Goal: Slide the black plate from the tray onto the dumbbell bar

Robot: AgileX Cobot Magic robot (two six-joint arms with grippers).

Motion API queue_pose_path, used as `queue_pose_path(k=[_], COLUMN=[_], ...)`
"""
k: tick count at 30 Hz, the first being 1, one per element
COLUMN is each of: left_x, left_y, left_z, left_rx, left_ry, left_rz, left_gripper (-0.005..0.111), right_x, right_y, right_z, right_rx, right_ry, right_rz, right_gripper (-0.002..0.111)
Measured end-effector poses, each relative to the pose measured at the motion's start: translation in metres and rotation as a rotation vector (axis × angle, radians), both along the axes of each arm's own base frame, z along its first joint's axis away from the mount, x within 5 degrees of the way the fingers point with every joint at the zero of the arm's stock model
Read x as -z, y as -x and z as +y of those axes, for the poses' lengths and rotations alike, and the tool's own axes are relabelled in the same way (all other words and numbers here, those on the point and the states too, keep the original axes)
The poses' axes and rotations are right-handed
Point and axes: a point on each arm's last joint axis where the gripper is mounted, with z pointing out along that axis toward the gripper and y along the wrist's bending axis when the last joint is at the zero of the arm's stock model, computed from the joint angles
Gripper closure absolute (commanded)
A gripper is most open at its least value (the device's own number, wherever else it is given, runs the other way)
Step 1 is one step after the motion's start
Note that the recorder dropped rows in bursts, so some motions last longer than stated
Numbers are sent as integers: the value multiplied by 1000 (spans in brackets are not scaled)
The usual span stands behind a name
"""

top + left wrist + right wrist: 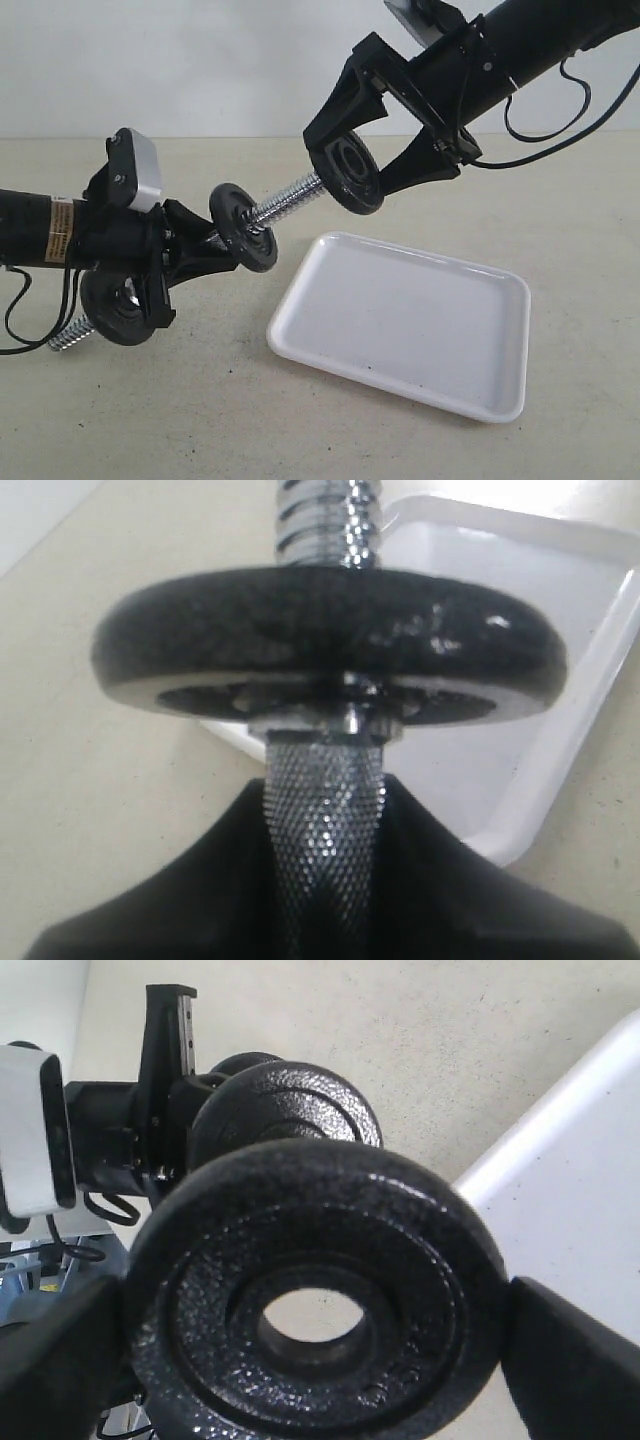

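The glossy white tray point(400, 330) lay flat on the bench point(150, 420) at 5 o'clock of the exterior view. Off the tray, near 12 o'clock, the black plate point(346, 172), pebbled and thick-rimmed with a see-through centre hole, hung clamped by its rim in the right end effector point(352, 170), close to the threaded tip of the dumbbell bar point(290, 200). At 9 o'clock the left end effector point(205, 243) gripped the bar between a second disc point(243, 227) and a third disc point(120, 305).

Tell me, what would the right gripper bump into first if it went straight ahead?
Probably the threaded end of the dumbbell bar, just ahead of the black plate that the right gripper holds. Depth is unclear, so it might miss.
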Motion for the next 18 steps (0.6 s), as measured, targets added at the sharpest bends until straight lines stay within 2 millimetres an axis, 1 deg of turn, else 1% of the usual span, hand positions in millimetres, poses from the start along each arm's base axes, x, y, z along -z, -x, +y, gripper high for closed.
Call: queue_pose_path(k=[4, 11, 14, 18], left_x=[5, 16, 16, 17], left_y=[-4, -12, -14, -14], left_z=[6, 21, 25, 25], left_rx=[-67, -227, -262, -257], left_ry=[-70, -230, -240, -243], left_rz=[8, 35, 43, 41], left_gripper=[102, 102, 102, 102], right_x=[0, 0, 0, 0], right_y=[0, 0, 0, 0], right_z=[0, 0, 0, 0], right_rx=[0, 0, 0, 0], right_ry=[0, 0, 0, 0], right_rz=[0, 0, 0, 0], right_gripper=[107, 107, 107, 107])
